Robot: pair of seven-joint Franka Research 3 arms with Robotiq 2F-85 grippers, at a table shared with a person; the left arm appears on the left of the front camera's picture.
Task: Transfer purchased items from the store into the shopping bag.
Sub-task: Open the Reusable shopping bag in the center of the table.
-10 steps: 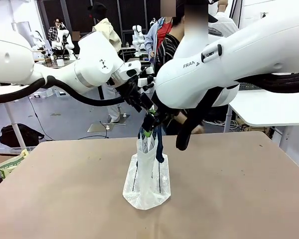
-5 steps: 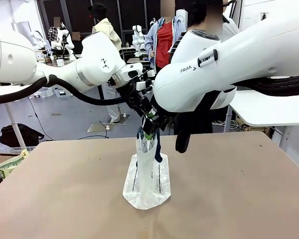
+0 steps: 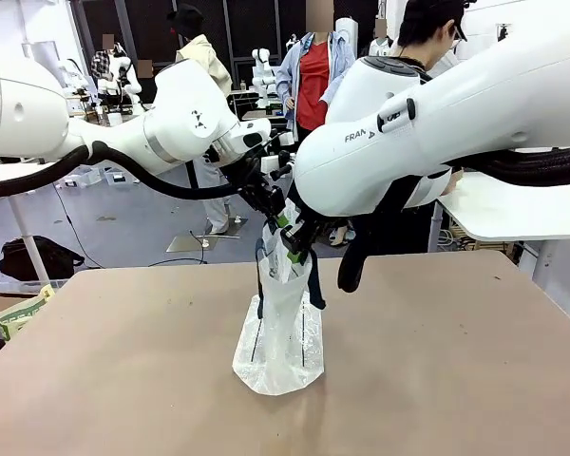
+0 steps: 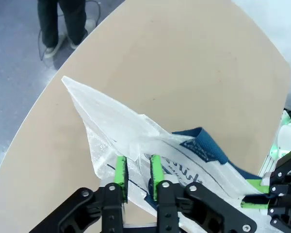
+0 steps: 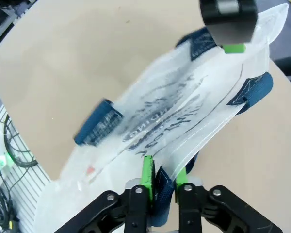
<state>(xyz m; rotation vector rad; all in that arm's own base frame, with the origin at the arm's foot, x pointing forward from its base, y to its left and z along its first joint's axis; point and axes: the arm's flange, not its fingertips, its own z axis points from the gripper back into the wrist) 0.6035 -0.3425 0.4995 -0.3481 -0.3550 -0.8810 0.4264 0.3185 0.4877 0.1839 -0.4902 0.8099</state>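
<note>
Tan table (image 3: 475, 380), with the clear shopping bag (image 3: 280, 332) standing upright mid-table. Above the table's middle, the left gripper (image 4: 137, 171) is pinching the bag's plastic rim. The right gripper (image 5: 163, 177) is clamped on the rim and navy strap (image 5: 160, 188) there too. I'd pull the two apart slowly and evenly, or that crinkly mouth just collapses.

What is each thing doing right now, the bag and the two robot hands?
shopping bag: upright, bottom on the table, top held up, sides pressed nearly flat.
left gripper: shut on the bag's clear top edge.
right gripper: shut on the bag's top, navy handle between its pads.
</note>
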